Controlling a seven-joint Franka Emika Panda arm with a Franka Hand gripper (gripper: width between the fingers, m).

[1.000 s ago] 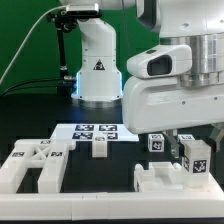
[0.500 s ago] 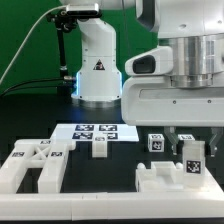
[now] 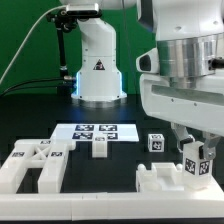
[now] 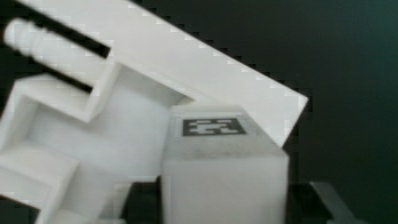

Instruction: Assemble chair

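Arm [image 3: 185, 70] at the exterior view's right, gripper [image 3: 192, 150] clamped on a tagged block [image 3: 197, 165].
I see the big slab piece [image 3: 35, 165] lying far left and the notched piece [image 3: 160, 180] right below the held block. Whether those two touch I cannot tell. A small cube [image 3: 155, 143] stands just beside.

Your exterior camera sits low, near the height of the table [image 3: 100, 205], and faces across it toward the arm base [image 3: 98, 70] at mid range. Your wrist camera looks down, very close. Both views share the tagged block [image 3: 196, 165] [image 4: 222, 175] and the adjoining slotted piece [image 3: 155, 180] [image 4: 54, 120].
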